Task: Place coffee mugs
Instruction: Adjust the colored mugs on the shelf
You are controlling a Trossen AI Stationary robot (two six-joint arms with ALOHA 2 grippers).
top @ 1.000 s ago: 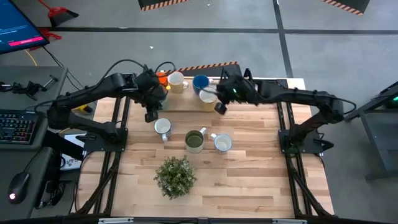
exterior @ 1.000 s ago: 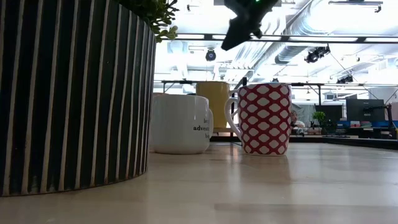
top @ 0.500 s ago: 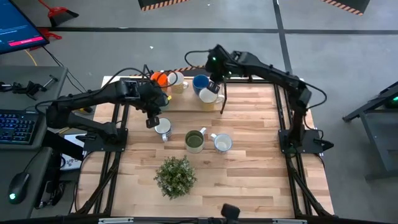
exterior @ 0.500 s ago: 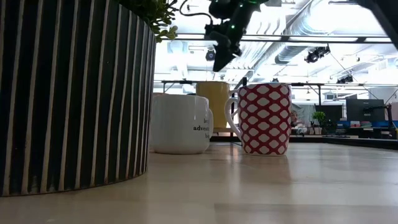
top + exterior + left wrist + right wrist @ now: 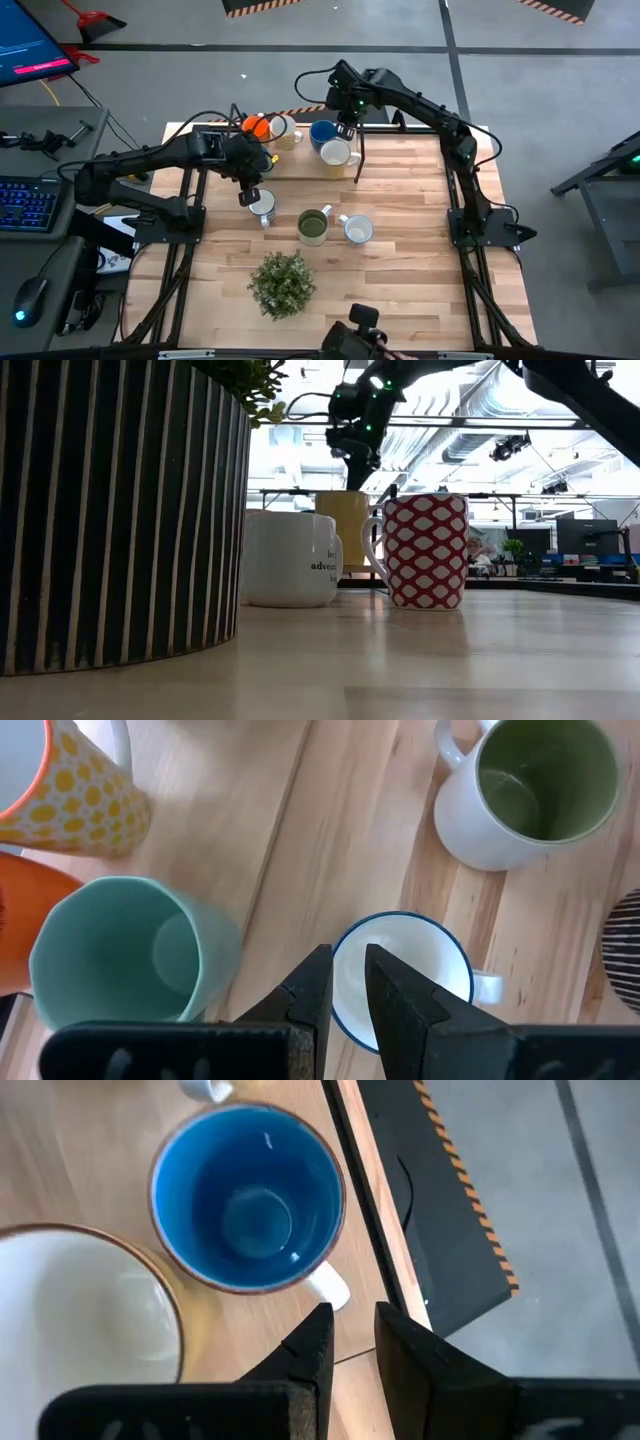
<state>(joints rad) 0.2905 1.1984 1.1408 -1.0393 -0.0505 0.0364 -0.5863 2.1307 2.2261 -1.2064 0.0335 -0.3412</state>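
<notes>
We hold our left gripper (image 5: 347,982) with fingers nearly together and empty, right above the white ceramic mug with the thin blue rim (image 5: 400,978), which stands by the teal mug (image 5: 125,952), probably lining up on its rim. Our right gripper (image 5: 350,1342), equally narrow and empty, hangs over the blue-glazed round mug (image 5: 248,1195) at the table's far edge (image 5: 385,1240), beside its handle.

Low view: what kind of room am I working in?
Probably an open lab or workshop: exposed ceiling ducts, monitors on desks behind the table, and in the high view a keyboard beside the rig.
</notes>
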